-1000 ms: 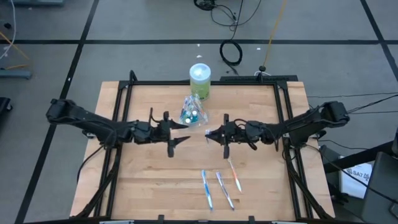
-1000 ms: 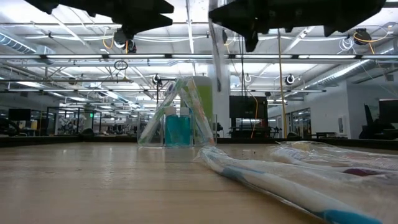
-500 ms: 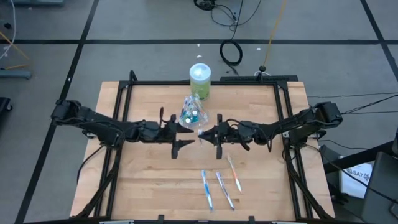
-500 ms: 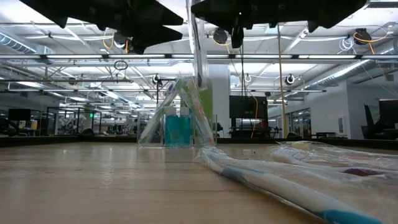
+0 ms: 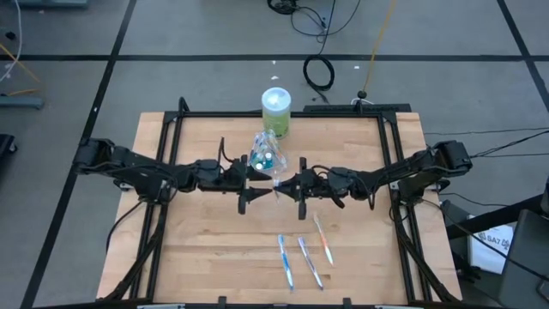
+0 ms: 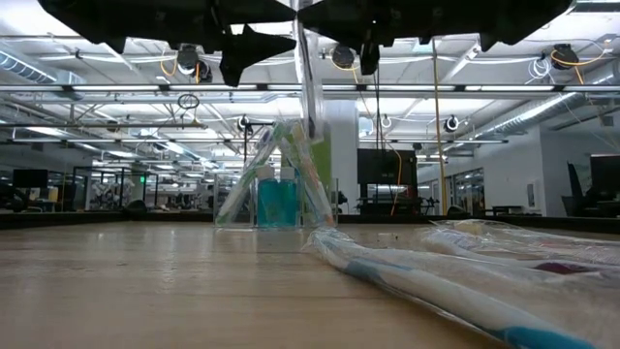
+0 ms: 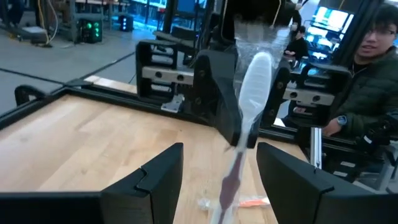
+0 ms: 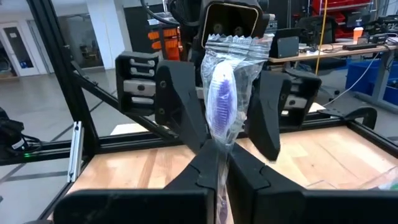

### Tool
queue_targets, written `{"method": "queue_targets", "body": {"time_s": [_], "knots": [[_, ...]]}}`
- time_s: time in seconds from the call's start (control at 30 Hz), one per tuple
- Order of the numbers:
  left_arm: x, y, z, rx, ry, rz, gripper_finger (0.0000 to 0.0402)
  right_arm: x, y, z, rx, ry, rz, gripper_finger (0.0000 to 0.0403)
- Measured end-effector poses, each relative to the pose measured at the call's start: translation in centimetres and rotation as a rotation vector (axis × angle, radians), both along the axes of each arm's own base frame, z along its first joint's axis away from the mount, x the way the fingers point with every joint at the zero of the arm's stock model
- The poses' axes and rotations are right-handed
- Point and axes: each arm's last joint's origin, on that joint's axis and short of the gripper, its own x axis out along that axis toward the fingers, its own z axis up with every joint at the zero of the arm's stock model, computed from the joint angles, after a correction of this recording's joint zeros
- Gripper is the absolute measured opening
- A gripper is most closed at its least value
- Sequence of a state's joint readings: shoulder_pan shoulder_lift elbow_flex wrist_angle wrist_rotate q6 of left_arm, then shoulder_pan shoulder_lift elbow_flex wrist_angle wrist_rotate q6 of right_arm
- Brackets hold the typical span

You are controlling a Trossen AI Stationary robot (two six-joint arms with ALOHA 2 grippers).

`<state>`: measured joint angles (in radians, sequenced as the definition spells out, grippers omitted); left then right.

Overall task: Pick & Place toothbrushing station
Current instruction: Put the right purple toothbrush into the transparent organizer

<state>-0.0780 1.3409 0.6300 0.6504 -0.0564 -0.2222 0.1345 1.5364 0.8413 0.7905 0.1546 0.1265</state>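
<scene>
From above, the clear plastic cup (image 5: 262, 153) stands near the tabletop's (image 5: 197, 249) far edge. Just in front of it the spread left hand (image 5: 254, 180) faces the right hand (image 5: 282, 184), which pinches a wrapped toothbrush (image 5: 276, 182).

At table level, that toothbrush hangs upright (image 6: 310, 82) beside the cup.

In the left wrist view, another wrapped toothbrush lies on the wood behind the held toothbrush (image 7: 245, 118).

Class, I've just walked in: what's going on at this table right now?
The right gripper is shut on a wrapped toothbrush, holding it upright mid-table. The left gripper faces it, open, fingers either side of the brush. Behind stands the small clear plastic cup; three more toothbrushes lie on the wooden table.
</scene>
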Motion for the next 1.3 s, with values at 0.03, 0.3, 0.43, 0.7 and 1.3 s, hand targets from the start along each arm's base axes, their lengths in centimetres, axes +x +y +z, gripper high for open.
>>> {"method": "queue_targets", "body": {"time_s": [0.03, 0.3, 0.43, 0.7, 1.3], "knots": [[0.1, 0.0, -0.2, 0.000, 0.004, -0.004, 0.0212, 0.0, -0.1, 0.0, 0.000, 0.000, -0.002, 0.0006], [1.6, 0.0, -0.8, 0.011, -0.006, -0.005, 0.0211, 0.1, -1.0, 0.2, 0.003, -0.023, -0.029, 0.0006], [2.0, 0.4, -0.1, 0.018, -0.027, 0.009, 0.0211, 0.1, -1.0, 0.2, 0.002, -0.021, -0.028, 0.0006], [2.3, 0.6, 0.0, 0.045, 0.016, -0.054, 0.0164, 0.1, -1.0, 0.2, 0.002, -0.021, -0.028, 0.0006], [2.3, 0.6, -0.2, 0.078, 0.042, -0.078, 0.0017, 0.1, -1.0, 0.2, 0.002, -0.020, -0.027, 0.0008]]}}
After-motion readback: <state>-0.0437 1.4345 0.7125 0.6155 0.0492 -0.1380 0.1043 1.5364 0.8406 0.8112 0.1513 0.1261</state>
